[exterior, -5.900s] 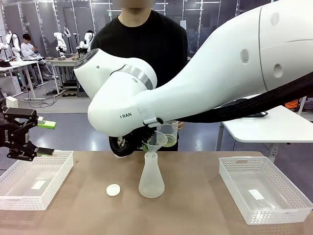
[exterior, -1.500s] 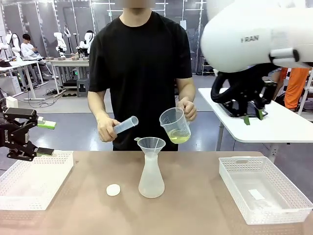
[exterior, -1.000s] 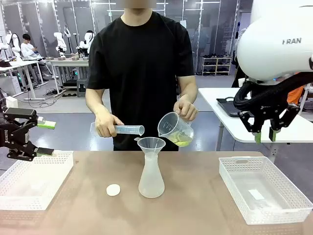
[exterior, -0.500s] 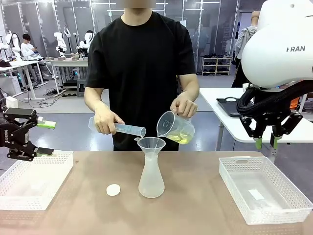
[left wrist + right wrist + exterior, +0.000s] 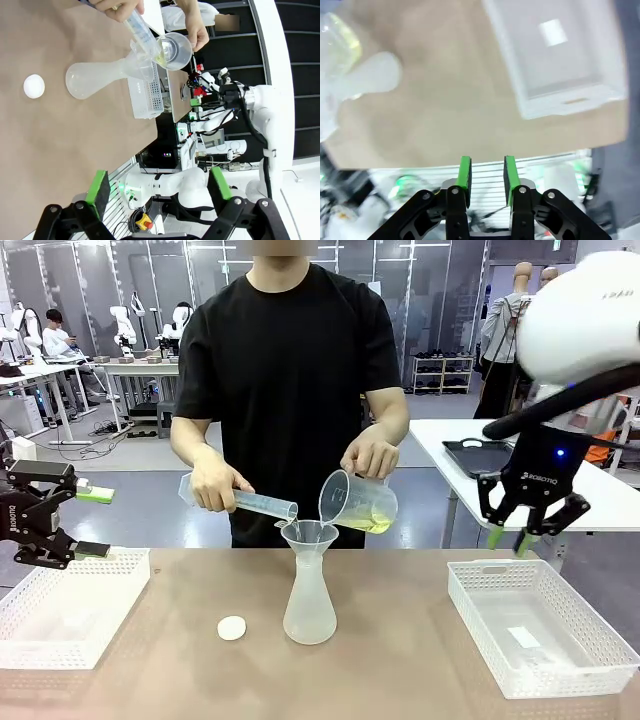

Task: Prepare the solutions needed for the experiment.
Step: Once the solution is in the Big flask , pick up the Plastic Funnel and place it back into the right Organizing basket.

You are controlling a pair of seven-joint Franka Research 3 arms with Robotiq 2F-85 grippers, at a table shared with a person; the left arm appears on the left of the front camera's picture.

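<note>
One brown table point(image 5: 400, 640) carries two white lattice plastic baskets, one point(image 5: 50, 655) left of the flask point(image 5: 309, 610) and one point(image 5: 470, 590) right of it, each holding just a small white label. The one frosted conical flask stands mid-table with one funnel point(image 5: 309, 536) in its neck. Above it a person's hand tilts one clear beaker point(image 5: 358, 502); the solutions point(image 5: 368, 523), a shallow yellow-green layer, lie inside it. The other hand tips one clear cylinder point(image 5: 250, 502) at the funnel. Left of the flask, the left gripper point(image 5: 95, 521) is spread wide, empty. Right of it, the right gripper point(image 5: 508, 540) has a narrow gap, empty. One round white cap point(image 5: 232, 628) lies just left of the flask.
</note>
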